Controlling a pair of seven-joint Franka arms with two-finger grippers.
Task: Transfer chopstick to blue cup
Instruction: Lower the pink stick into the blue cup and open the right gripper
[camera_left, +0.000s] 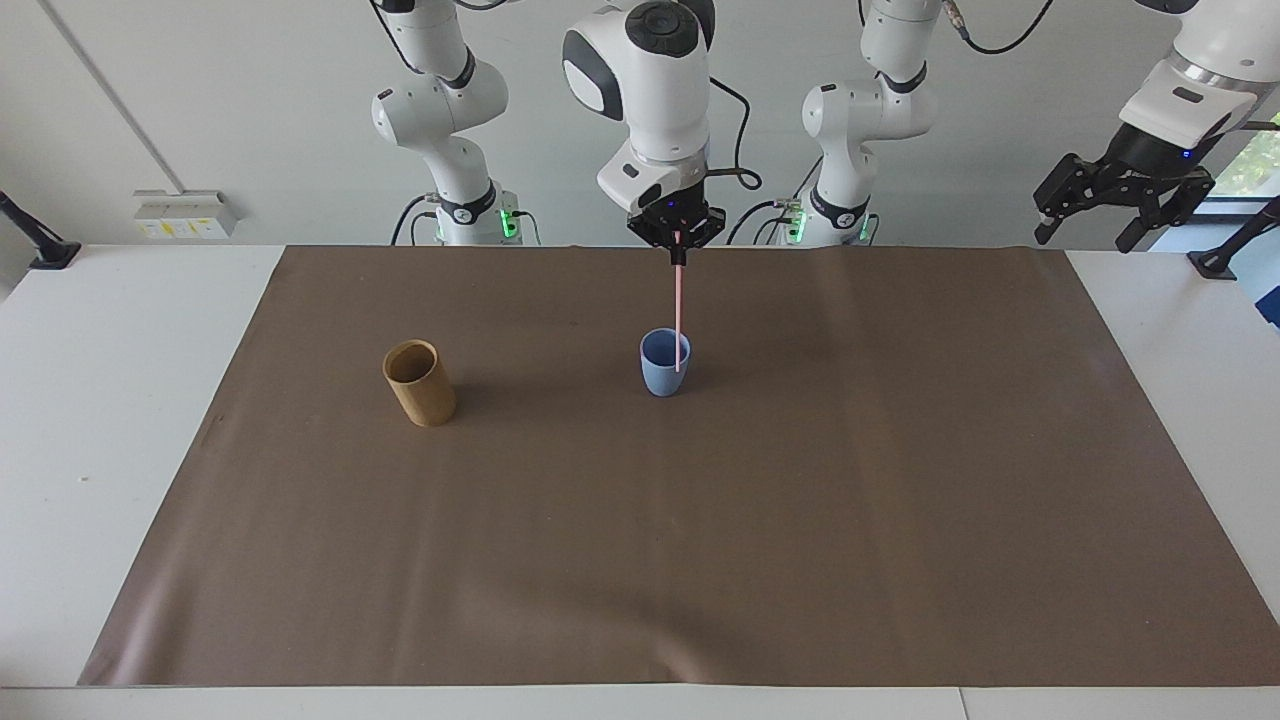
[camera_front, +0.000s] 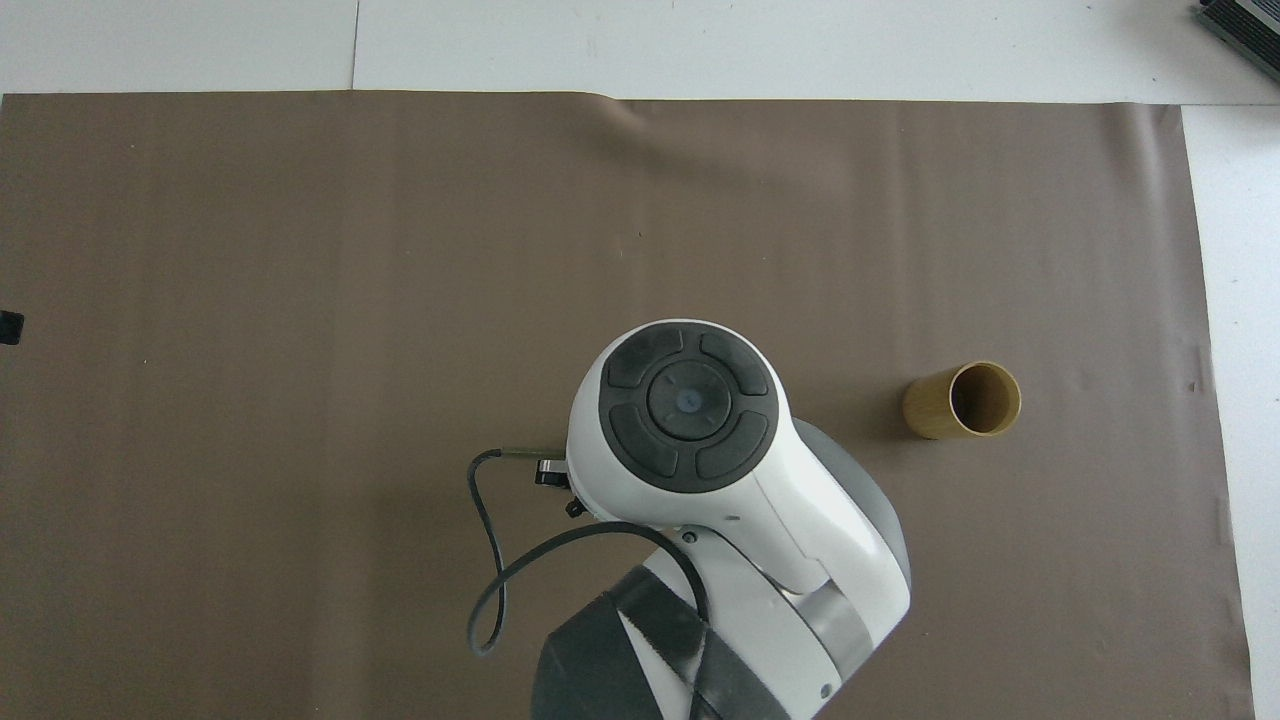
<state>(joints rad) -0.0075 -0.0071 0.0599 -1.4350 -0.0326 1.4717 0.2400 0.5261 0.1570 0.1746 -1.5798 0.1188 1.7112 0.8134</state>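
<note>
The pale pink chopstick hangs almost upright from my right gripper, which is shut on its top end above the blue cup. The stick's lower end shows across the outside of the cup's wall, on the side toward the left arm's end of the table, not inside the cup. In the overhead view the right arm covers the cup, the stick and the gripper. My left gripper waits open and raised off the mat, at the left arm's end of the table.
A taller tan cylindrical cup stands upright on the brown mat, beside the blue cup toward the right arm's end. Both white arms stand at the back wall.
</note>
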